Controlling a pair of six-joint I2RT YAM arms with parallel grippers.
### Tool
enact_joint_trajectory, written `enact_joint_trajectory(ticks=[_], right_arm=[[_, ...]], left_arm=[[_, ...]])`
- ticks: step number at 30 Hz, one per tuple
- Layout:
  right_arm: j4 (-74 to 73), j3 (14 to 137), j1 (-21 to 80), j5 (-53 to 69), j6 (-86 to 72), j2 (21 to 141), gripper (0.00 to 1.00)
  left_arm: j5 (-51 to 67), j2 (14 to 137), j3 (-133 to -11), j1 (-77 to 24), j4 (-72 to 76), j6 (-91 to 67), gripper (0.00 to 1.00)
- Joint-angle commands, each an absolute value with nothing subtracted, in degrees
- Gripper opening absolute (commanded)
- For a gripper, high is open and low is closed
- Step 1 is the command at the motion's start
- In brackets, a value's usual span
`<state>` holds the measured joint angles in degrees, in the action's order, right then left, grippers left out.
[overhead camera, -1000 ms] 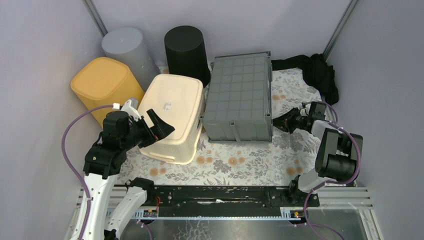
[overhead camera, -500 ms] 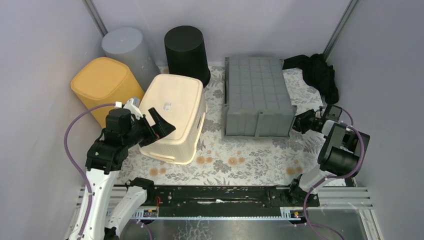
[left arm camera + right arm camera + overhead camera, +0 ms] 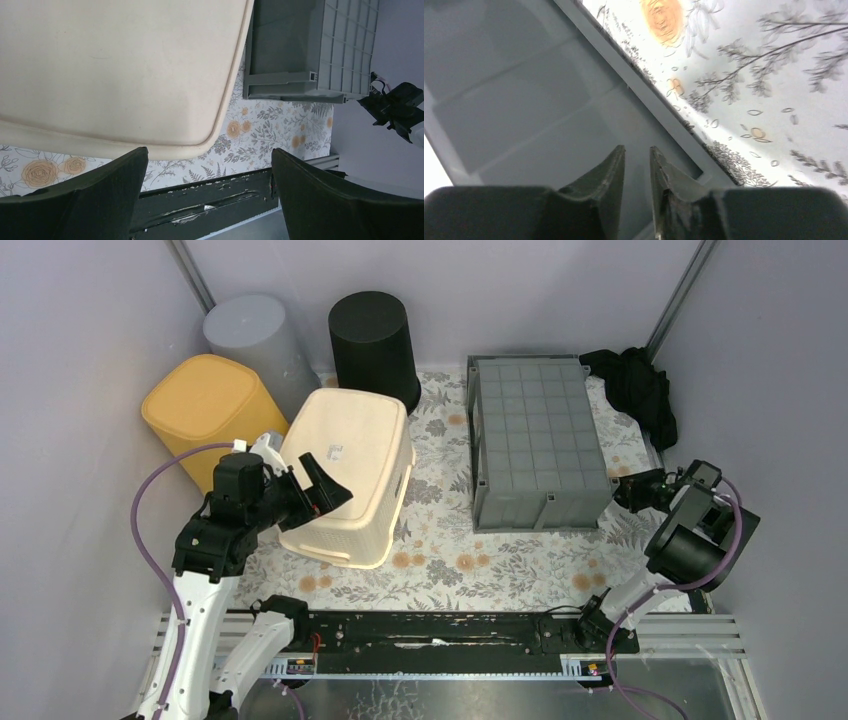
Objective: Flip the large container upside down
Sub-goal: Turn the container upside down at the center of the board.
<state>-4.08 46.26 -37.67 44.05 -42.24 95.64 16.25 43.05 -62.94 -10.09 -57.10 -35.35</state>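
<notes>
The large grey container (image 3: 540, 440) lies upside down on the flowered cloth, its gridded bottom facing up. It also shows in the left wrist view, where the container (image 3: 310, 45) is at the top right. My right gripper (image 3: 628, 490) sits just off its front right corner. In the right wrist view the gripper (image 3: 636, 148) points at the container's side wall (image 3: 524, 100), its jaws a narrow slit apart with nothing seen between them. My left gripper (image 3: 305, 490) hovers wide open over the front left edge of an overturned cream basket (image 3: 350, 460), holding nothing.
A yellow bin (image 3: 205, 405), a grey cylinder (image 3: 255, 335) and a black cylinder (image 3: 372, 335) stand at the back left. A black cloth (image 3: 635, 380) lies in the back right corner. Walls close in on both sides. The arms' base rail (image 3: 430, 630) runs along the near edge.
The grey container has dropped from tilted to flat and shifted right, bottom up. My right gripper drew back to the right with it. The left arm has barely moved.
</notes>
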Motion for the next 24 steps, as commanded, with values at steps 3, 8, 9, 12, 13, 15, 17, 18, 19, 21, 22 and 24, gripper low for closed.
enact_joint_trajectory(ticks=[3,8,9,12,13,15,17,18,19,21,22,24], right_arm=[[-5.56,48.66,-40.31,44.53,-43.30,98.47,0.46],[-9.22,50.31,-40.54,41.24,-41.27,96.62,0.57],[-10.38,51.27,-40.52,39.81,-40.80,95.88,0.58],[-13.09,54.66,-40.58,36.74,-40.27,93.24,0.60],[-13.91,56.25,-40.50,35.80,-40.44,92.76,0.61],[-16.45,60.49,-40.20,34.84,-40.39,92.15,0.61],[-19.85,66.18,-39.56,33.40,-39.62,91.54,0.61],[-20.95,68.49,-39.16,32.99,-39.37,90.97,0.61],[-21.95,71.17,-38.42,32.59,-38.90,90.36,0.62],[-24.09,76.21,-36.32,32.12,-37.85,89.18,0.62],[-25.32,78.86,-34.70,31.94,-37.20,88.56,0.62],[-25.32,82.90,-29.83,31.95,-36.47,86.66,0.63]], left_arm=[[17.82,42.92,-64.39,-9.85,-55.64,-34.16,1.00],[17.92,42.56,-63.88,-9.83,-55.64,-34.19,1.00],[17.98,42.59,-63.70,-9.84,-55.61,-34.19,1.00],[18.32,42.62,-63.21,-9.87,-55.37,-34.23,1.00],[18.30,42.63,-63.01,-9.89,-55.14,-34.34,1.00],[18.61,42.87,-62.76,-9.84,-54.62,-34.54,1.00],[18.71,43.13,-62.91,-9.84,-54.45,-34.50,1.00],[18.66,43.18,-62.98,-9.87,-54.41,-34.46,1.00],[18.68,43.17,-62.86,-9.85,-54.34,-34.45,1.00],[18.88,43.18,-62.42,-9.84,-53.92,-34.53,1.00],[18.97,43.20,-62.14,-9.84,-53.72,-34.62,1.00],[19.04,43.16,-61.65,-9.84,-53.25,-34.71,1.00]])
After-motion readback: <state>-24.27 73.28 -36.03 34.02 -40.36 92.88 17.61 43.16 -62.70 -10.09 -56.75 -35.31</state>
